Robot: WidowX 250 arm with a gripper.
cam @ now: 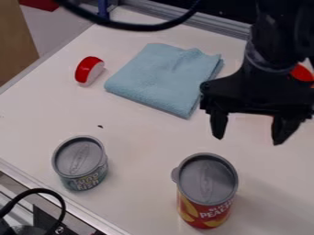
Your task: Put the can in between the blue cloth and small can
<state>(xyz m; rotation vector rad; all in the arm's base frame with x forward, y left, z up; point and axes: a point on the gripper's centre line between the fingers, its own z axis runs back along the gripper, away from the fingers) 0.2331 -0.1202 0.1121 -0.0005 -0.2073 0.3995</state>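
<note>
Red can (207, 190) apart from blue cloth (162, 78)

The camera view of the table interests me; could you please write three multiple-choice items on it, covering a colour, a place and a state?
1. What colour is the folded cloth?
A) Red
B) Light blue
C) Black

2. Where in the view is the tall can, relative to the small can?
A) To its left
B) On top of it
C) To its right

3. What state is the claw in?
A) Open and empty
B) Shut on a can
C) Shut on the cloth

Key:
1. B: its fabric is pale blue.
2. C: it stands further right on the table.
3. A: its fingers are apart, holding nothing.
</note>
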